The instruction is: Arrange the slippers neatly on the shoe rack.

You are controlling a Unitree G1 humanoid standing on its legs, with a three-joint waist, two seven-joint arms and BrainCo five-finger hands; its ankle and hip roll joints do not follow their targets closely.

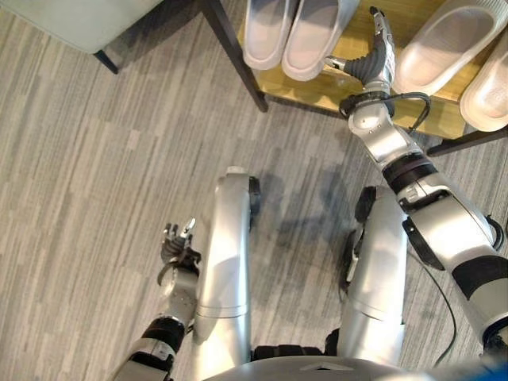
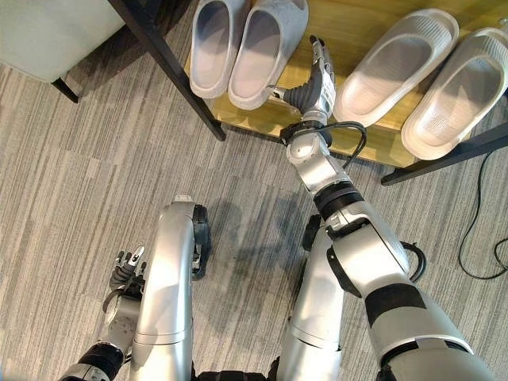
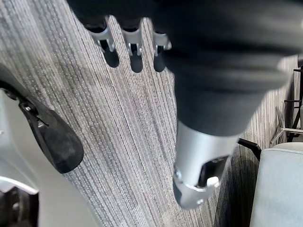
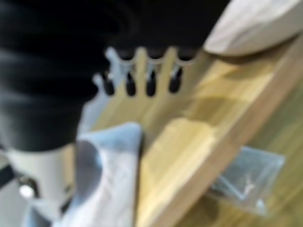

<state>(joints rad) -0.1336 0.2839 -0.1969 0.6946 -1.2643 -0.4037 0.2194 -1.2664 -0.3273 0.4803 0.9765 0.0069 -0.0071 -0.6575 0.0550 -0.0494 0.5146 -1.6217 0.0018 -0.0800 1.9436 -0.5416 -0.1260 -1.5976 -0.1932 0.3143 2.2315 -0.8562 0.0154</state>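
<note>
Two grey slippers (image 1: pixel 266 32) (image 1: pixel 317 36) stand side by side on the wooden shoe rack shelf (image 1: pixel 313 91). To their right on the same shelf lie two beige slippers (image 2: pixel 393 67) (image 2: pixel 456 87), angled together. My right hand (image 1: pixel 379 51) reaches onto the shelf in the gap between the two pairs, open with fingers straight. Its thumb points toward the nearer grey slipper (image 4: pixel 109 179), and I cannot tell whether it touches. The right wrist view also shows a beige slipper (image 4: pixel 251 23) past the fingers (image 4: pixel 142 71). My left hand (image 1: pixel 178 242) hangs low over the carpet, open and holding nothing.
A black rack leg (image 1: pixel 234 51) slants down at the shelf's left end, and a black bar (image 2: pixel 444 155) runs under its right end. A pale grey cushioned seat (image 1: pixel 79 20) on dark legs stands at the far left. Striped grey carpet (image 1: pixel 95 159) covers the floor.
</note>
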